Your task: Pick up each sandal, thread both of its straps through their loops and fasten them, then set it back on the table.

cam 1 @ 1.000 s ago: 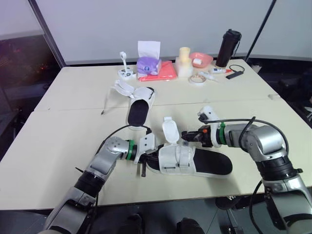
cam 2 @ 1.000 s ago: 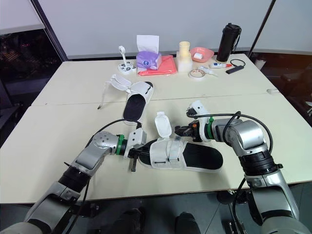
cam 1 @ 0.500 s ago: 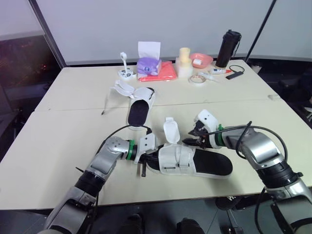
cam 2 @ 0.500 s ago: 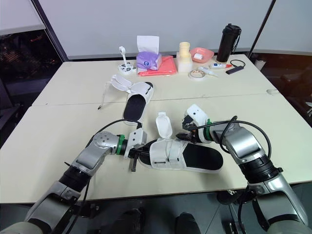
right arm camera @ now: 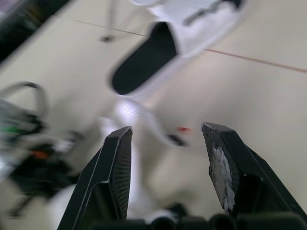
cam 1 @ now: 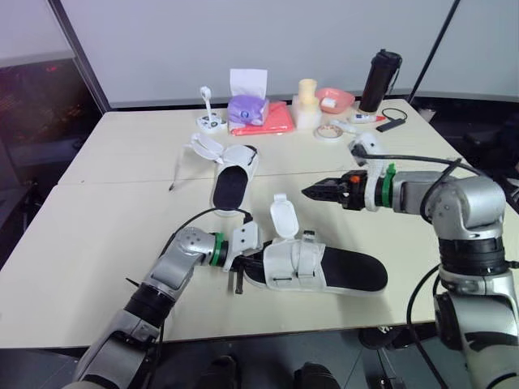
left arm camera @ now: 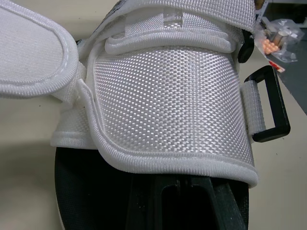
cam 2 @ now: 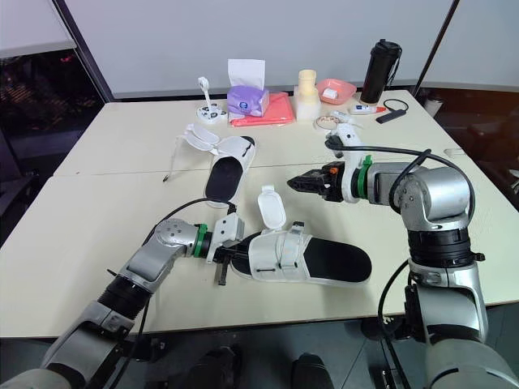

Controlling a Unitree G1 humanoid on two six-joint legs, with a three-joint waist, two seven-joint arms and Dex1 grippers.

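The near sandal (cam 1: 324, 266), white-strapped with a black sole, lies on the table (cam 1: 97, 235) in front of me. One strap flap (cam 1: 284, 217) stands up from it; the other strap (left arm camera: 168, 96) lies across the foot beside a black loop (left arm camera: 271, 103). My left gripper (cam 1: 242, 262) is shut on the sandal's toe end. Above the table and behind the sandal hovers my right gripper (cam 1: 313, 191), open with nothing between its fingers (right arm camera: 117, 177). The second sandal (cam 1: 231, 180) lies farther back with its straps loose.
Along the far edge stand a purple tissue box (cam 1: 246, 106), a red cloth (cam 1: 273, 120), a cream container (cam 1: 306, 102), a pink bowl (cam 1: 334, 98), a tape roll (cam 1: 328, 130) and a black bottle (cam 1: 380, 79). A seam (cam 1: 122, 181) crosses the table.
My right gripper has lifted away from the near sandal's strap, moving up and toward the far side. The left gripper and the sandal have stayed put.
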